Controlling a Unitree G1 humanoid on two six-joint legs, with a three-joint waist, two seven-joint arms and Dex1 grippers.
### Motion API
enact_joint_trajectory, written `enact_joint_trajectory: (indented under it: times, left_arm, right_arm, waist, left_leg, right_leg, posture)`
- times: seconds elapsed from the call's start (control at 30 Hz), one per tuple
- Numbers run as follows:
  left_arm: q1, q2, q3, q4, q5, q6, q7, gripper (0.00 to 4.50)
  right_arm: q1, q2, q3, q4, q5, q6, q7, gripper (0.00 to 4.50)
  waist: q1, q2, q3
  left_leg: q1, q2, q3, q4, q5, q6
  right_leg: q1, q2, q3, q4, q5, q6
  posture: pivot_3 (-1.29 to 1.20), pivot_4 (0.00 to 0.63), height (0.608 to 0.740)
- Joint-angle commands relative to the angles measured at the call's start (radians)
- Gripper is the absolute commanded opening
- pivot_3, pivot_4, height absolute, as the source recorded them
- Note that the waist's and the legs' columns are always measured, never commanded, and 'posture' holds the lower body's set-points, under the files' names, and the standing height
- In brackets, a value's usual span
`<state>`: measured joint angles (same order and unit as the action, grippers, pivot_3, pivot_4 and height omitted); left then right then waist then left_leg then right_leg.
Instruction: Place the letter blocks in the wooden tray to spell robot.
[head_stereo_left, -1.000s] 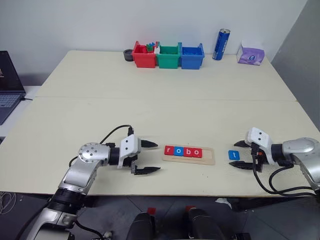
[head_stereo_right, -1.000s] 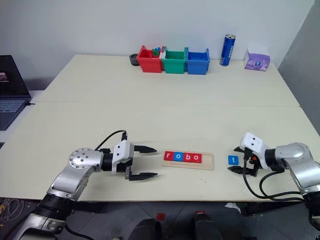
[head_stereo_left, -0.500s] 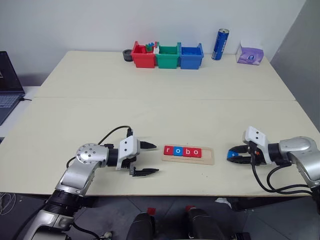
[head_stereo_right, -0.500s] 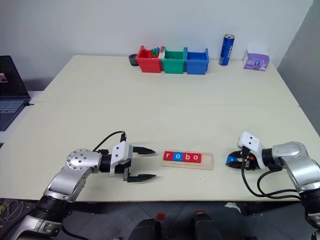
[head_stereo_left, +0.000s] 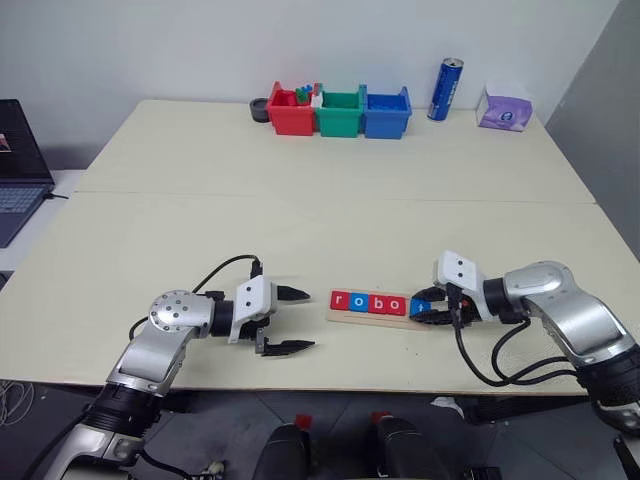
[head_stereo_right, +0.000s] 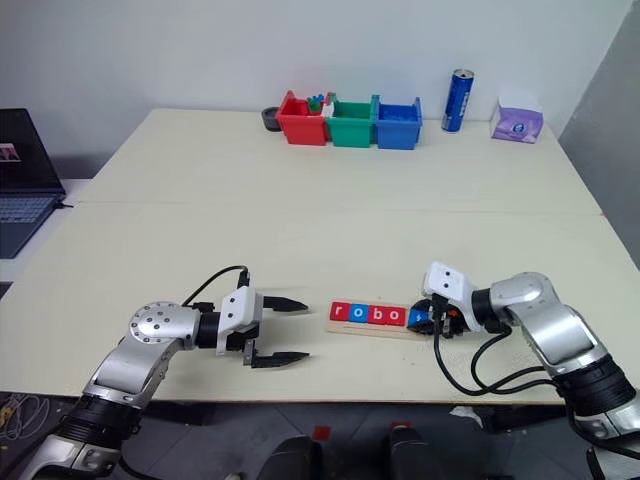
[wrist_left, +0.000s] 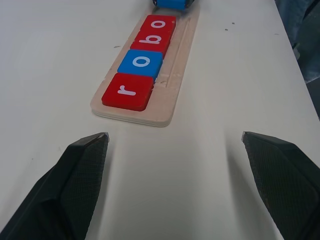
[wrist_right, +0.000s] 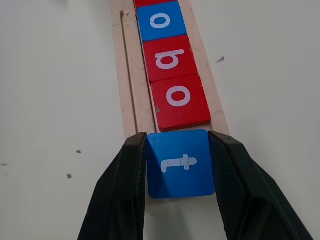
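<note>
Right wrist view: blue t block (wrist_right: 180, 163) clamped in right gripper (wrist_right: 180, 150).

Head stereo pair high above table (head_stereo_left: 300, 200); wrist cameras close, facing along shared wooden tray (wrist_left: 170, 75).

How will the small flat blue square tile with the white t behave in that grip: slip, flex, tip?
The blue t tile looks rigid, so flexing seems unlikely. Its smooth edges between the right gripper fingers may slip. Being flat, it should settle without tipping beside the red o tile.

"robo" blocks (head_stereo_left: 368, 303) in wooden tray (wrist_left: 172, 65); blue "t" block (wrist_right: 180, 163) at end.
</note>
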<state>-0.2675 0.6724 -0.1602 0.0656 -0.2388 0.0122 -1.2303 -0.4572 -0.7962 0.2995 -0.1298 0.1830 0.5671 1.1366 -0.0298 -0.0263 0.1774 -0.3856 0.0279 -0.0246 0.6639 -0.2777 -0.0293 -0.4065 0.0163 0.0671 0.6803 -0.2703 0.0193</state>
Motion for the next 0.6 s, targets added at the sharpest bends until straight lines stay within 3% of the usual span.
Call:
enact_joint_trajectory:
  times: [0.03,0.6]
  left_arm:
    - [-0.002,0.005,0.021,-0.014,-0.001,-0.015,0.011,4.50]
    - [0.011,0.013,0.023,-0.073,-0.011,0.027,0.038,4.50]
  right_arm:
    - [-0.038,0.009,0.013,0.009,-0.022,-0.017,0.006,1.46]
    - [-0.068,0.035,0.019,0.035,-0.034,-0.003,0.018,1.46]
  waist:
    - [-0.001,0.000,0.000]
    - [-0.001,0.000,0.000]
  left_leg:
    - [0.000,0.000,0.000,0.000,0.000,0.000]
    - [0.000,0.000,0.000,0.000,0.000,0.000]
  right_leg:
    - [0.000,0.000,0.000,0.000,0.000,0.000]
    - [0.000,0.000,-0.001,0.000,0.000,0.000]
  posture:
    - [0.00,0.150,0.740]
    - [0.00,0.150,0.740]
